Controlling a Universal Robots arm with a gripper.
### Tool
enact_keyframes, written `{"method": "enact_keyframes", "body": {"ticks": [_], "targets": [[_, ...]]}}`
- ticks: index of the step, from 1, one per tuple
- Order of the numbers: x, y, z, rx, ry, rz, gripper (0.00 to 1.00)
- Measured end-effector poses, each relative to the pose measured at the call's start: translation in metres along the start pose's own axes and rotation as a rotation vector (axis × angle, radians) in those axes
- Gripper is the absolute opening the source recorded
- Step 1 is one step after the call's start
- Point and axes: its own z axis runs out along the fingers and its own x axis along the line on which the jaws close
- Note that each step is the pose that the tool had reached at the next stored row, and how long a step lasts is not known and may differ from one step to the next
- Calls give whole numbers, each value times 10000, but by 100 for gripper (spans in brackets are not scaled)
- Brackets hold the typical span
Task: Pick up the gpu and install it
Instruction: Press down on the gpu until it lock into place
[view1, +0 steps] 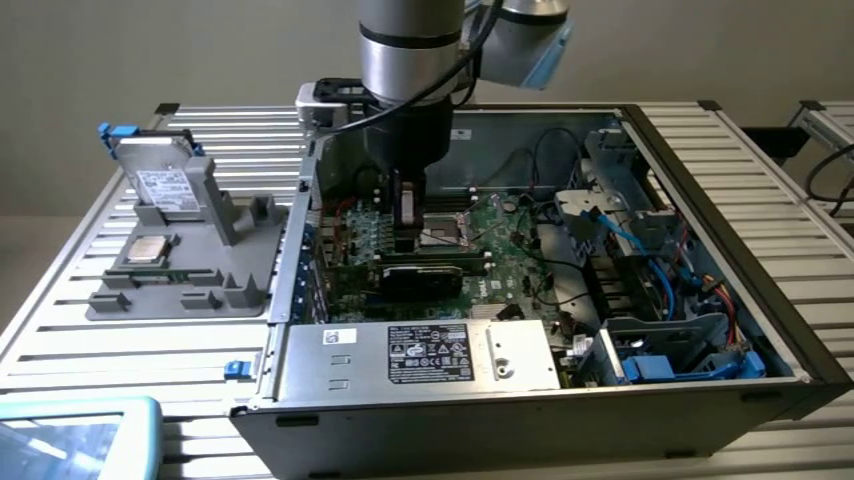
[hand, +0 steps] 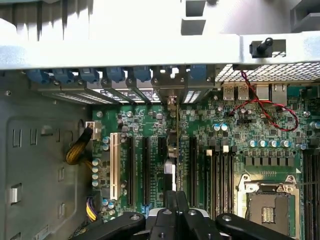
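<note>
claw (view1: 407, 203) shut on nothing, arm vertical inside case (view1: 694, 130)

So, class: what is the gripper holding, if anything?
The gripper is shut on nothing, the gpu standing edge-on in a motherboard slot.

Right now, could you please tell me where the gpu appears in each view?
Exterior view: the gpu stands inside the case, in a motherboard slot.
Wrist view: the gpu is edge-on, between black slots, ahead of the gripper.
Shared landmark: the CPU socket.
</note>
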Motion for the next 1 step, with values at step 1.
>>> {"method": "enact_keyframes", "body": {"ticks": [1], "targets": [[0,0,0,0,0,0,11]]}}
